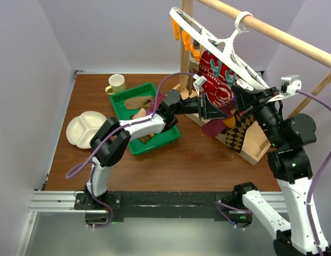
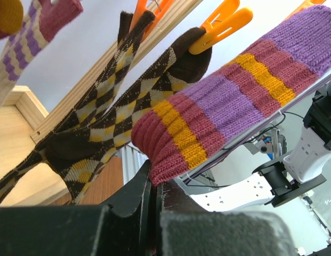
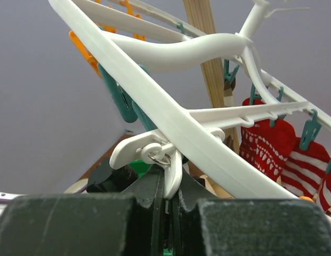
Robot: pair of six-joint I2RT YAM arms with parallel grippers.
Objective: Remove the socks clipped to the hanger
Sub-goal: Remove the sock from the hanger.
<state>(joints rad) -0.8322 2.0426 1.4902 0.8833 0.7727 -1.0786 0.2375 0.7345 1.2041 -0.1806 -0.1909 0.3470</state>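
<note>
Socks (image 1: 214, 88) hang clipped under the tilted hanger (image 1: 229, 39). Overhead hides both grips; wrist views show my left gripper (image 2: 156, 184) pressed together at a striped cuff (image 2: 170, 154), right gripper (image 3: 169, 186) pinching a white tab (image 3: 174, 169).

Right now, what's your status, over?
Left pincer shut on purple-maroon-yellow striped knit sock. Right pincer shut on white plastic oval hanger. Brown-yellow argyle socks hang beside it.
</note>
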